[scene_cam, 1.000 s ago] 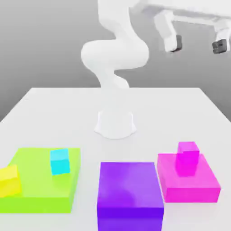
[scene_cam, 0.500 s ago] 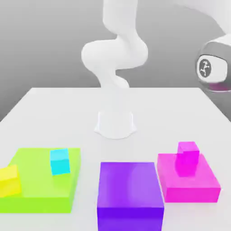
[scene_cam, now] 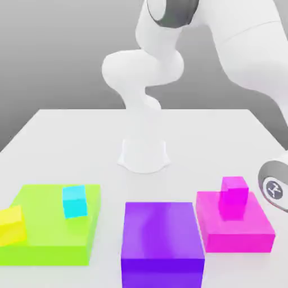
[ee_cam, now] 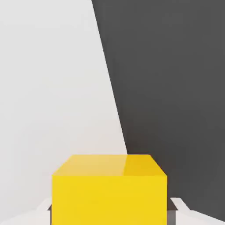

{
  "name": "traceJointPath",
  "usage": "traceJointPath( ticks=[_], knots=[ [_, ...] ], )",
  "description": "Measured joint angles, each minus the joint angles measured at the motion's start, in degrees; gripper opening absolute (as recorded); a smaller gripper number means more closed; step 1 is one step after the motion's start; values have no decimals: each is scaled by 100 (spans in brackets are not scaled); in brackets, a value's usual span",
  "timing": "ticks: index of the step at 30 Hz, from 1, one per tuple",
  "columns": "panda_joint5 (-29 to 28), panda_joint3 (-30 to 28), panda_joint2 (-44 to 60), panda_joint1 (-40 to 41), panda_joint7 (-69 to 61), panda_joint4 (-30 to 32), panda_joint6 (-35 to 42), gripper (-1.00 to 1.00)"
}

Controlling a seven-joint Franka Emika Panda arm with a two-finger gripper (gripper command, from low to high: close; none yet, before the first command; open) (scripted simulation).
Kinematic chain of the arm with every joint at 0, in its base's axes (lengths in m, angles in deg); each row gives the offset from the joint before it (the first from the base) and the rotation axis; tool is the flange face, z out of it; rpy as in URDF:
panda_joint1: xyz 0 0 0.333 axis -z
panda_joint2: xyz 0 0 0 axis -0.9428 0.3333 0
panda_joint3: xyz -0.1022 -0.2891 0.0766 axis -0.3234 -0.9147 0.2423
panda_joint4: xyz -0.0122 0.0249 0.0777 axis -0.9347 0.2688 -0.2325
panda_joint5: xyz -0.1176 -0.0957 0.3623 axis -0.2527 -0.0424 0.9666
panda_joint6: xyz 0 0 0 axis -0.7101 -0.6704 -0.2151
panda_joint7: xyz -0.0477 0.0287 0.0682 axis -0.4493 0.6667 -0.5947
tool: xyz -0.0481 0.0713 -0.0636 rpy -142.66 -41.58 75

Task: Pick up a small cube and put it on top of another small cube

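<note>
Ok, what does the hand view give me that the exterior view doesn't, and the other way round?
Hand view: a yellow cube close up, with the gripper shut on its sides and a dark backdrop behind.
Exterior view: the arm's wrist low at the exterior view's right, a green platform carrying a cyan cube with a second yellow block at its left edge, a purple block, and a magenta platform with a magenta cube on it.
Both: the white table.

Simulated tabletop point(scene_cam: 73, 135) (flat, neon blocks point(scene_cam: 163, 239)), blank backdrop.
</note>
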Motion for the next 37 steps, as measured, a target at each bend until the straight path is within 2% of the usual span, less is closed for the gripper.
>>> traceJointPath(
  ticks=[5, 18, 28, 30, 34, 35, 37],
  knots=[
    [160, 144, -891, 80, -111, 374, 518, -100],
    [866, 612, -3607, 45, -681, 2849, 724, -100],
    [1474, 602, -5735, -408, -1213, 4772, 898, -100],
    [1505, 630, -5759, -444, -1240, 5009, 683, -100],
    [1373, 691, -5054, -404, -1138, 5212, -219, -100],
    [1338, 702, -4916, -391, -1111, 5239, -383, 100],
    [1338, 702, -4916, -391, -1111, 5239, -383, 100]
  ],
)
